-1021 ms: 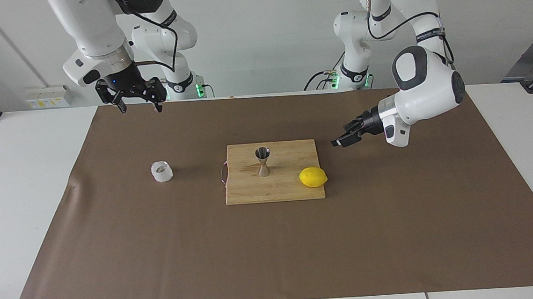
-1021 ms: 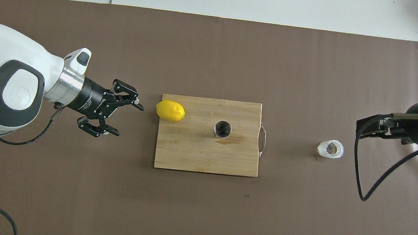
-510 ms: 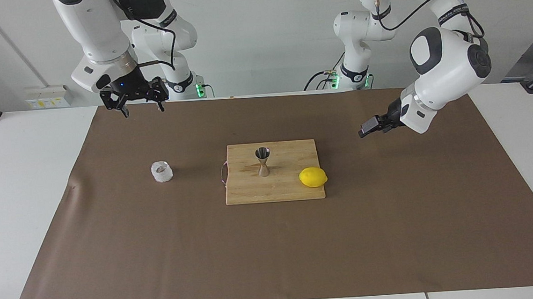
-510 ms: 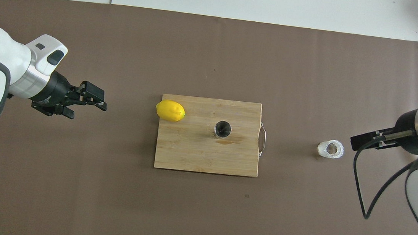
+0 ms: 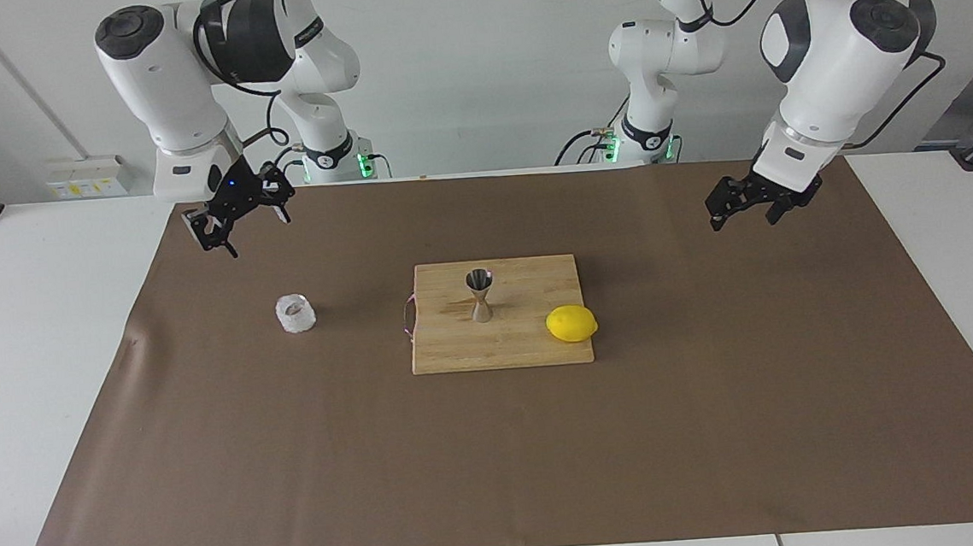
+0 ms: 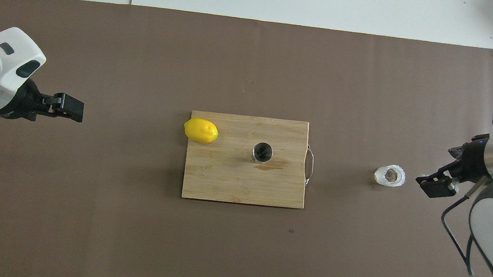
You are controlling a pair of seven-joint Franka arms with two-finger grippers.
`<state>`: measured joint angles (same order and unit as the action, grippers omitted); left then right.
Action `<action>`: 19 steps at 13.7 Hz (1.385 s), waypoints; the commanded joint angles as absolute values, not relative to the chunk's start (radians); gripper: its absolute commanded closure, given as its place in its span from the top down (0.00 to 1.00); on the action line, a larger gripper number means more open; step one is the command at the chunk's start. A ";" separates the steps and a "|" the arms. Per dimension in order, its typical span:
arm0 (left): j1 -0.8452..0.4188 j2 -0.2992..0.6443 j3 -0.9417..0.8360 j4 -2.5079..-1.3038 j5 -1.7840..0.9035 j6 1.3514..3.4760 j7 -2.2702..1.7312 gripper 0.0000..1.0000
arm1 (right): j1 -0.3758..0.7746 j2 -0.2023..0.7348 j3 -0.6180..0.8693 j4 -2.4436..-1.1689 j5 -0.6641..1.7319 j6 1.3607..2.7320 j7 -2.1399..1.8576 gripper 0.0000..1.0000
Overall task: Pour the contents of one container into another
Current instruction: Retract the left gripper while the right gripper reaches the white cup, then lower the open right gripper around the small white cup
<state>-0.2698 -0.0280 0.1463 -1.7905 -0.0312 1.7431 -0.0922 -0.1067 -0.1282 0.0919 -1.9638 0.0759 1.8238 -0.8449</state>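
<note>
- The crinkly cup (image 5: pixel 295 313) sits on the brown mat (image 5: pixel 498 443), near the right arm's end.
- The steel jigger (image 5: pixel 480 294) stands upright on the wooden board (image 5: pixel 500 345) mid-mat, with a lemon (image 5: pixel 571 323) at the board's corner.
- The right gripper (image 5: pixel 230 222) hangs open over the mat, holding nothing.
- The left gripper (image 5: pixel 747 203) is open and empty too.
- White wall (image 5: pixel 472 68) above.

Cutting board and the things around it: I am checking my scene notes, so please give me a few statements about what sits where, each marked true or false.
1. The jigger stands upright on the cutting board. True.
2. The lemon lies off the board, on the brown mat. False: it rests on the board, at the end toward the left arm.
3. The whitish cup sits on the brown mat, apart from the board. True.
4. The right gripper holds the cup. False: it is open, in the air, holding nothing.
5. The left gripper grips the lemon. False: it is open and empty.
</note>
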 commanded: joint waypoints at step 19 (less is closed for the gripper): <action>0.017 -0.075 -0.044 -1.712 0.002 1.635 -0.046 1.00 | -0.367 0.181 0.089 -2.215 0.686 2.132 -2.270 1.00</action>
